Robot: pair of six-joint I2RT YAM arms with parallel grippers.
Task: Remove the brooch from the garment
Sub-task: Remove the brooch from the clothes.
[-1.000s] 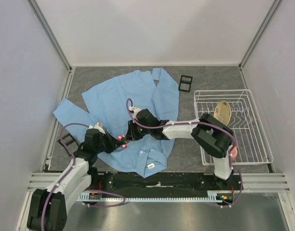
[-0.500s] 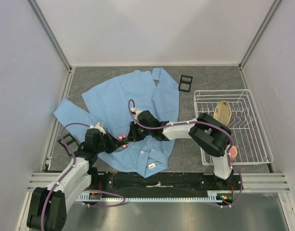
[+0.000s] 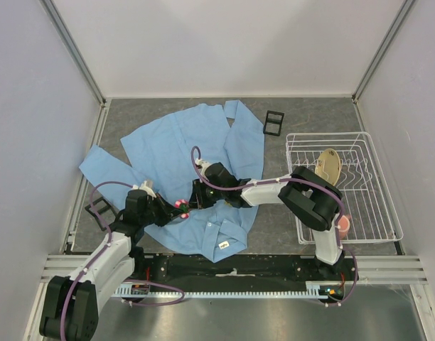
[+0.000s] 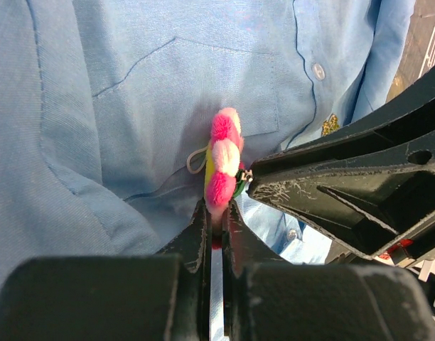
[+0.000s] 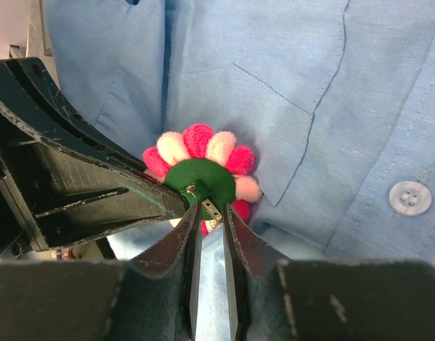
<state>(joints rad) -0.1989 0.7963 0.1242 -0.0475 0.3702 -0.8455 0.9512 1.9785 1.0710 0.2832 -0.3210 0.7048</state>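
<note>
Two-sided hold on shirt (image 3: 168,142), toward its 6 o'clock: left gripper (image 4: 216,213), from 9 o'clock, clamps brooch (image 4: 223,160) edgewise; right gripper (image 5: 209,213), from 3 o'clock, straddles clasp (image 5: 207,206), grip unclear. Steady brooch; open clasp gently, sparing shirt.

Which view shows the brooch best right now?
Right wrist: the brooch sits centred, green backing and metal clasp facing the camera. Left wrist shows it edge-on in the left claw. Top external shows only a pink speck.

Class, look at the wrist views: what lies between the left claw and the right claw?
The brooch, nipped by the left claw; both wrist views show it.
</note>
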